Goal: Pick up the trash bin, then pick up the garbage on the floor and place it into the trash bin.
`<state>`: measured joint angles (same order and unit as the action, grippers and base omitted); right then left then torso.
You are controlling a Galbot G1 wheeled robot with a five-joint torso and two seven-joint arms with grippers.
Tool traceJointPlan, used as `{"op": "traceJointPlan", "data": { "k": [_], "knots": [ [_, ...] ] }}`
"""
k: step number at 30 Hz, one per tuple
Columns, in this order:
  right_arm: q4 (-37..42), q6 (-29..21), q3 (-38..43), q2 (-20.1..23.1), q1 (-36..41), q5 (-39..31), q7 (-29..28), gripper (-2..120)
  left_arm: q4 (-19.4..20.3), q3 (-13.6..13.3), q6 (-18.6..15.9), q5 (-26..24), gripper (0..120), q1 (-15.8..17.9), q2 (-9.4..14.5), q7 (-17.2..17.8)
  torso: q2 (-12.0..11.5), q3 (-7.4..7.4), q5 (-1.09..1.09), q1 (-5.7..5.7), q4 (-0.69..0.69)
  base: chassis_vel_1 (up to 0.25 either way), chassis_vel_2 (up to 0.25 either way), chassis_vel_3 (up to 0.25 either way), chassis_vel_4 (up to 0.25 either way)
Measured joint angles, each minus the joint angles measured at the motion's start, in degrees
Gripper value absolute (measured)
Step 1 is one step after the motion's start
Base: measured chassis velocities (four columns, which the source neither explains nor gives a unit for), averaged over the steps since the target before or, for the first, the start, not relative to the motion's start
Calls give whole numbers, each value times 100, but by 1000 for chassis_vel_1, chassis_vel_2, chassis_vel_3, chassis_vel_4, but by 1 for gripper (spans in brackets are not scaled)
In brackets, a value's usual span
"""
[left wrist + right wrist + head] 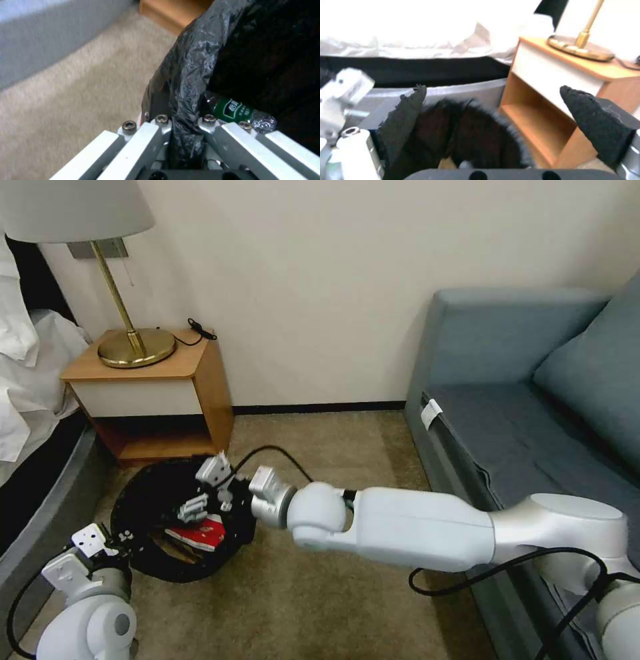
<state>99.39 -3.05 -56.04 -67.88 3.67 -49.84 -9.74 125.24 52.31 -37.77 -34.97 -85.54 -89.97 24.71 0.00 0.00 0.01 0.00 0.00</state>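
I have the left gripper (181, 140) pinching the trash bin (143, 500) rim beside the nightstand (167, 387); right gripper (200, 493) hangs spread over its mouth, red packet (203, 533) directly below inside.

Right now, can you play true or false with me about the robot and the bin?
1. The left gripper is pinching the rim of the trash bin. True.
2. The right gripper is squeezed shut on the lamp. False: it hangs open over the bin's mouth, and the lamp stands on the nightstand.
3. A red snack packet lies inside the bin. True.
4. The bottle with the green label is on the sofa. False: it sits inside the bin's black bag, and the sofa is on the robot's right.
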Motion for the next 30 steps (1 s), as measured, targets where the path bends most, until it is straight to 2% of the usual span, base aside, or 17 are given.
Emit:
{"op": "traceJointPlan", "data": {
  "k": [4, 14, 25, 29, 30],
  "knots": [
    [127, 1, 192, 175, 87, 60, -1, 100, -195, 32, -145, -615, 3, -16, 36, 223, 0, 0, 0, 0, 0, 0, 0, 0, 0],
    [234, 7, 393, 473, 290, 178, -3, 100, -740, 31, -196, -1024, 3, 33, 48, 368, 0, 0, 0, 0, 0, 0, 0, 0, 0],
    [240, 27, 526, 631, 459, 242, -3, 100, -930, 21, -182, -1017, 4, 66, 44, 365, 1, 0, 2, 0, 1, 0, 0, 0, 0],
    [240, 29, 584, 697, 527, 260, -4, 100, -914, 11, -173, -886, 21, 43, 45, 195, 1, 0, -2, 0, 0, 0, 0, 0, 0],
    [240, 29, 584, 697, 527, 260, -4, 100, -914, 11, -173, -886, 21, 43, 45, 195, 1, 0, -2, 0, 0, 0, 0, 0, 0]
  ]
}}
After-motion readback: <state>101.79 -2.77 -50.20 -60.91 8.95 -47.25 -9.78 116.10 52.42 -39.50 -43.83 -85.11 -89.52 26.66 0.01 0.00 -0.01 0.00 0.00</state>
